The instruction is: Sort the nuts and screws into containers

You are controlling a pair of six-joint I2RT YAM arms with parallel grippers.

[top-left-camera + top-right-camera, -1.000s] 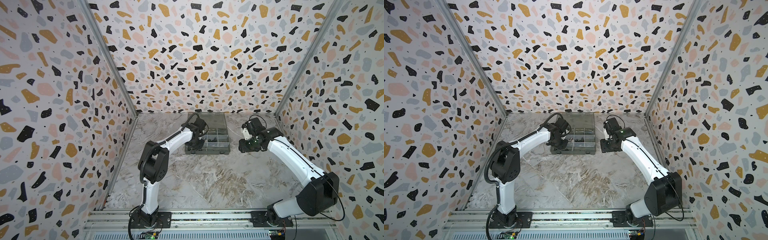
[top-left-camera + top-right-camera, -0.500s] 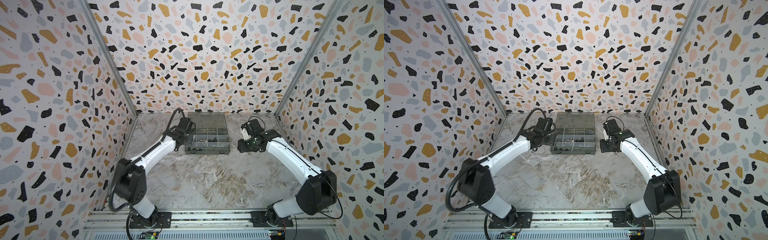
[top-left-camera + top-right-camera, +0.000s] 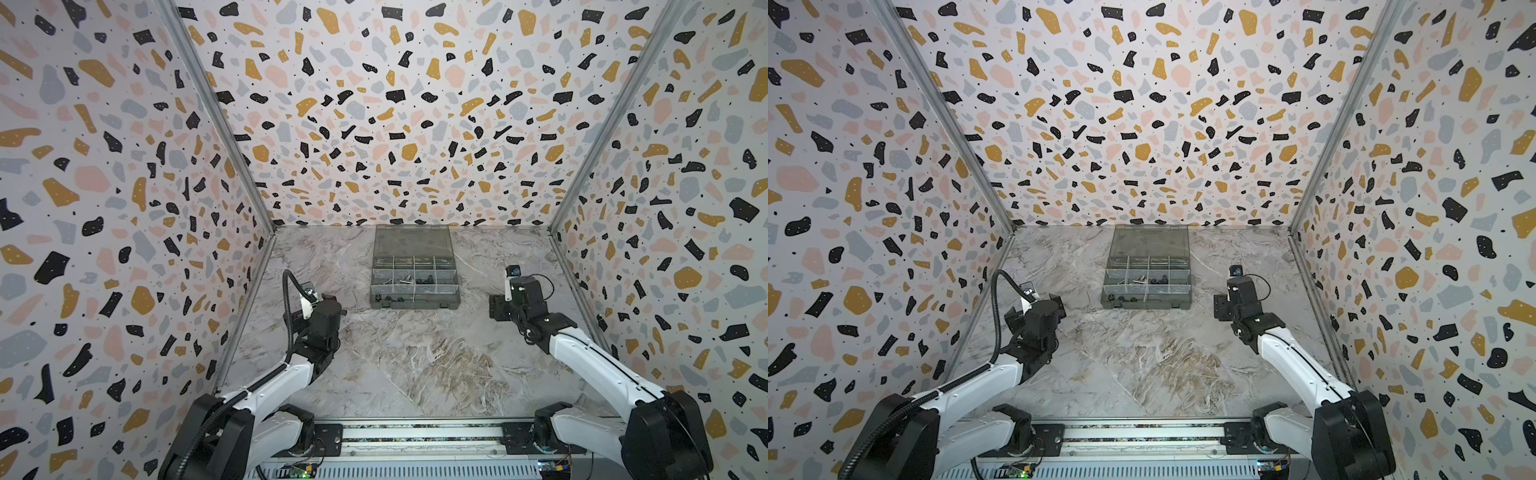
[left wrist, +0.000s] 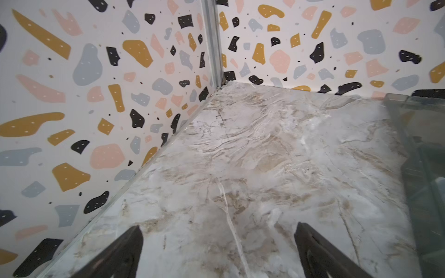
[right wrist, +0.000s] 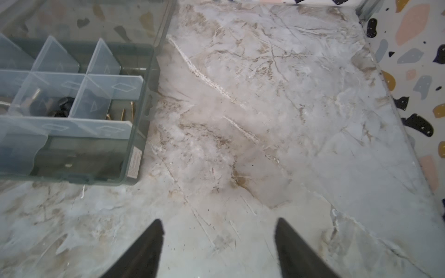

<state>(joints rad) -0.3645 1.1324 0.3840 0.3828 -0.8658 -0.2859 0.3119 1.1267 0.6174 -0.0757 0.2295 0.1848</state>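
Arms retreating from far side since earlier frame; left jaws spread wide, empty, right jaws likewise, hovering over marble-patterned tabletop [image 3: 415,365]. Translucent smoky-grey plastic organiser box [image 3: 415,304] sitting between them, well apart, lid open. Middle compartments holding small silver screws [image 3: 401,279] and apparently black hexagonal nuts [image 3: 1158,279]. Likely light, stiff, slippery; pinching across flats.

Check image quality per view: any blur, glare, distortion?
Both top views: even light, no glare, strong wide-angle perspective; organiser box too small to read inside. Left wrist: soft throughout, box smeared at the frame edge. Right wrist: tabletop hazy, box dividers fairly legible.
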